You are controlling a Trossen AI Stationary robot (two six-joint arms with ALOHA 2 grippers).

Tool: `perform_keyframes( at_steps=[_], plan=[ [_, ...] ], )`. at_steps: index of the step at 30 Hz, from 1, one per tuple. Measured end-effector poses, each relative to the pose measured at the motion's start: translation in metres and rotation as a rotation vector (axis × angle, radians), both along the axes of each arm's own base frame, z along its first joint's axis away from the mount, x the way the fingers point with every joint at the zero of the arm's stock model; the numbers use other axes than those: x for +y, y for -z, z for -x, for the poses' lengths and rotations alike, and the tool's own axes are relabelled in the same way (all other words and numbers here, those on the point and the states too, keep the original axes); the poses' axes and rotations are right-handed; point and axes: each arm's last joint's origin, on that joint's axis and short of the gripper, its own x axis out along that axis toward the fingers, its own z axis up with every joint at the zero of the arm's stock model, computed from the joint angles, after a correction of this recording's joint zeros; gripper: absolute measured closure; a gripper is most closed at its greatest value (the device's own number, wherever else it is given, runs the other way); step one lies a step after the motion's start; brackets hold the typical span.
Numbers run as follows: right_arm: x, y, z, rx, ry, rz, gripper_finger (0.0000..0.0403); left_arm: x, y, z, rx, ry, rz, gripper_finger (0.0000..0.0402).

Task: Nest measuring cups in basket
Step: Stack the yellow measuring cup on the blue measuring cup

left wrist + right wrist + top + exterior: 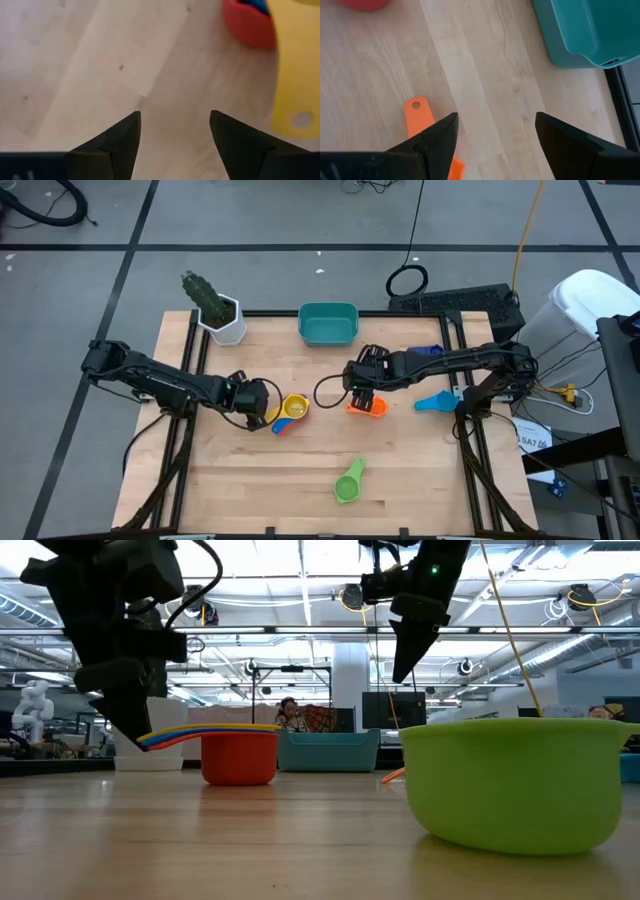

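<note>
Basket (328, 323), far centre: teal, plain. Table (300, 470): pale wood planks, black frame.

Nested stack (290, 410), left of centre: red cup, with yellow and blue in it.

Orange cup (368, 406), centre. Light blue cup (434, 401), right. Dark blue cup (428, 351), far right. Green cup (348, 483), near centre.

Pot (227, 323), far left: white; plant in it dark green.

Both arms dark; left gripper (175, 131) and right gripper (495, 131) fingers black.

Overhead, table-level, two downward wrist views
</note>
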Motion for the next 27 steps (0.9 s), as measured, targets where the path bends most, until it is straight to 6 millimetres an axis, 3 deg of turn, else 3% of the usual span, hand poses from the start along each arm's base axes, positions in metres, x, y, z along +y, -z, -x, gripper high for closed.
perform_keyframes(
  at_steps=[6,13,27],
  plan=[
    [0.0,0.0,0.0,0.002,0.0,0.0,0.0147,-0.009,-0.003,-0.009,-0.082,0.117,0.087,0.0161],
    [0.0,0.0,0.0,0.007,-0.01,0.004,0.0147,-0.009,-0.001,-0.004,-0.029,0.114,0.063,0.0161],
    [0.0,0.0,-0.001,0.0,-0.015,0.007,0.0147,-0.019,-0.004,-0.009,-0.088,0.189,0.113,0.0161]
  ],
)
